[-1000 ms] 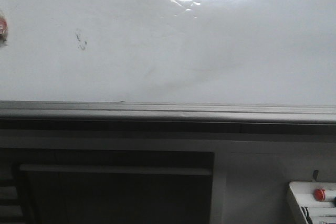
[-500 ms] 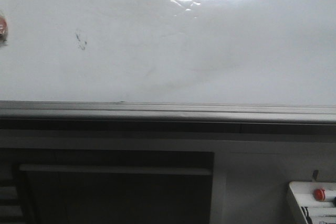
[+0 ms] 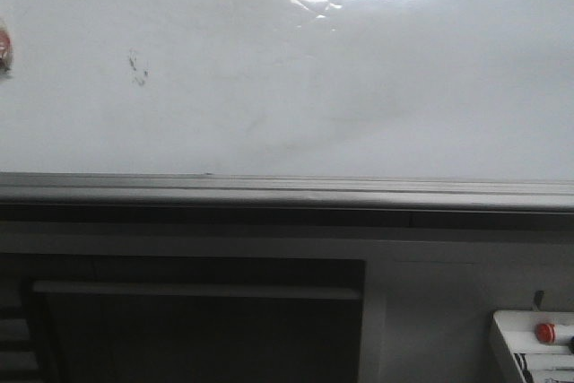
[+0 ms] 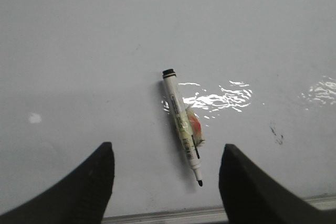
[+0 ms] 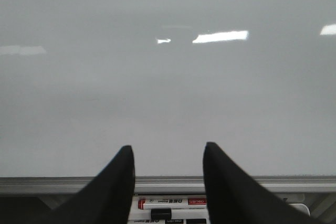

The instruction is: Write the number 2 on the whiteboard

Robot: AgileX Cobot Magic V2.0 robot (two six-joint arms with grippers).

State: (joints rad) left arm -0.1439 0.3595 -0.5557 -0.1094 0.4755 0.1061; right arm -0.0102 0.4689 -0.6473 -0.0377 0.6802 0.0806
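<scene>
The whiteboard (image 3: 359, 87) fills the upper front view, glossy, with a bright glare at its top right. No number 2 shows on it, only a faint dark smudge (image 3: 139, 69). In the left wrist view an uncapped black-tipped marker (image 4: 184, 127) with a yellowish and orange wrap rests against the board (image 4: 79, 51). My left gripper (image 4: 167, 148) is open and empty, and the marker's tip lies between its fingers. My right gripper (image 5: 168, 148) is open and empty over the board's lower edge (image 5: 168, 182). Neither gripper shows in the front view.
A grey metal tray edge (image 3: 287, 190) runs along the board's bottom. A small white tray of markers, one with a red end (image 3: 544, 332), sits at the lower right. Capped markers (image 5: 170, 202) lie below the right gripper. A red item (image 3: 4, 47) sits at the front view's left edge.
</scene>
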